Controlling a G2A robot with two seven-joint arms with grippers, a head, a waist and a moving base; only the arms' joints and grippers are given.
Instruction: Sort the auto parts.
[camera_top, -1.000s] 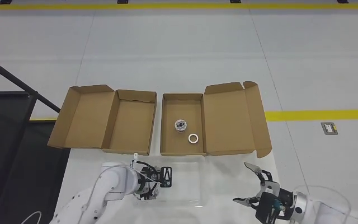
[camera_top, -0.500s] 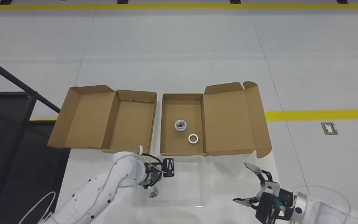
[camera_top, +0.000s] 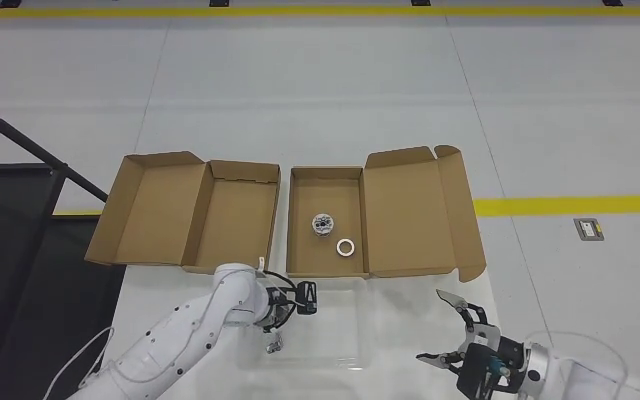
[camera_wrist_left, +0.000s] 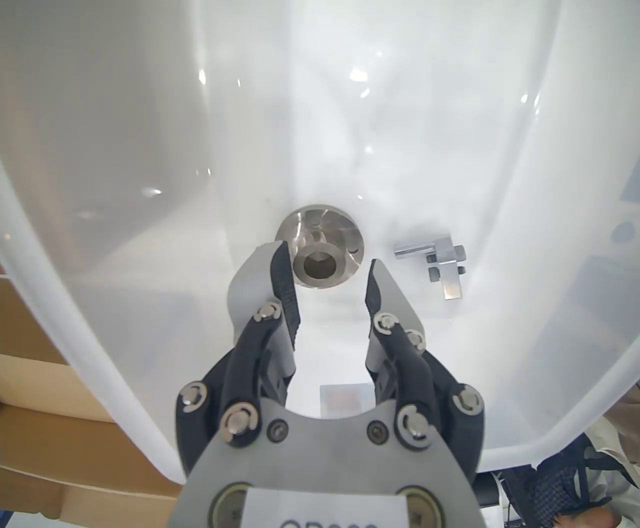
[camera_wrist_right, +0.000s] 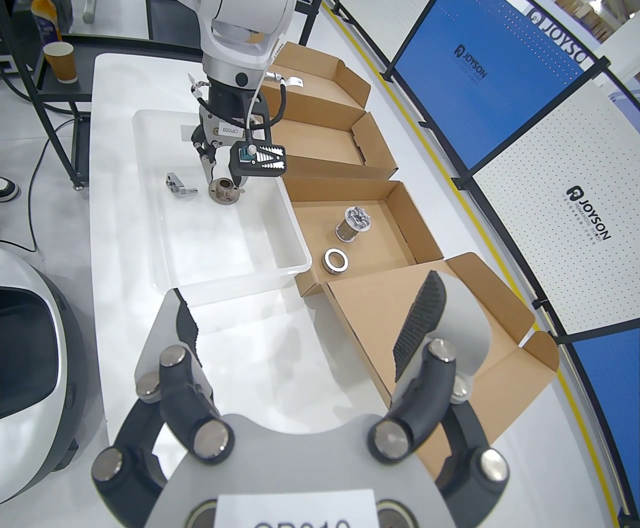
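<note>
A round metal flanged hub lies in a translucent white tray. My left gripper hangs open right over the hub, one fingertip on either side of its neck. A small metal bracket lies beside the hub in the same tray. From the right wrist view I see the left gripper down on the hub, the bracket close by. My right gripper stands open with nothing in it, near the table's front right.
Two open cardboard boxes stand behind the tray. The left box holds nothing. The right box holds a knurled cylinder and a metal ring. Its big flap lies flat to the right.
My left arm has moved right and toward the boxes, leaving the bracket behind it in the tray. The right arm has stayed put.
</note>
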